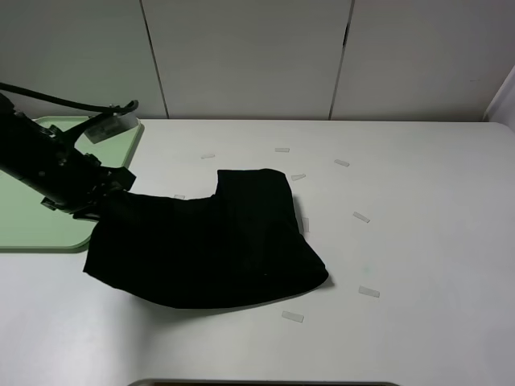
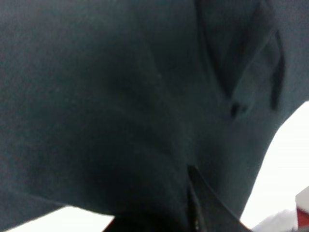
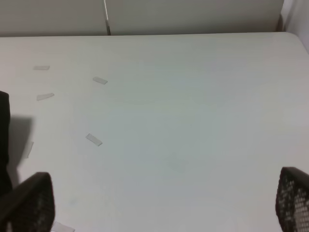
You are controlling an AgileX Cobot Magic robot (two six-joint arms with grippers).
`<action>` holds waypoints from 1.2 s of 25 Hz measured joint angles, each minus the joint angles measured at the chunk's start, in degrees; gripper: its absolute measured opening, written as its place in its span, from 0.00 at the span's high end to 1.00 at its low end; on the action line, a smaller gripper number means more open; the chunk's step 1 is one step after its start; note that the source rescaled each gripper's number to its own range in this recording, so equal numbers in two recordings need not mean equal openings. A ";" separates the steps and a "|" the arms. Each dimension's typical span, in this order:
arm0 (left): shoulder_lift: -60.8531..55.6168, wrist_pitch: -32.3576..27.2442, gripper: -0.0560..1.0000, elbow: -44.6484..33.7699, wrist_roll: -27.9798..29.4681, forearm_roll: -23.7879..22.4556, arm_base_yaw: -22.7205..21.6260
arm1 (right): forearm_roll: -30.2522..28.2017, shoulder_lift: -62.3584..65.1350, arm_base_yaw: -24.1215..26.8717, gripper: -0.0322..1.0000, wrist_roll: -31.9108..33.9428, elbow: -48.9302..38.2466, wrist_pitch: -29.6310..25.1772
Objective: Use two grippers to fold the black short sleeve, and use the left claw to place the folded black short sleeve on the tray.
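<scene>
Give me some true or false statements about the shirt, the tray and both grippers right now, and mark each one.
1. The black short sleeve lies fully on the tray. False: nearly all of it lies on the table, beside the tray.
2. The left gripper is shut on the shirt's left edge. True.
3. The right gripper grips the shirt. False: its fingers stand open over bare table.
4. The tray sits at the table's left side in the high view. True.
</scene>
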State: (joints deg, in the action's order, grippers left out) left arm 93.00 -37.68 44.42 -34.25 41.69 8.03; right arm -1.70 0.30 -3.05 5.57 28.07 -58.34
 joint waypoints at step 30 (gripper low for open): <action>9.77 25.22 0.87 1.64 -26.90 35.93 22.09 | 0.00 0.00 0.00 0.00 0.00 0.00 0.00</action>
State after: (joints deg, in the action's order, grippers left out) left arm 102.77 -12.46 46.06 -61.16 77.62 30.12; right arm -1.70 0.30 -3.05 5.57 28.07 -58.34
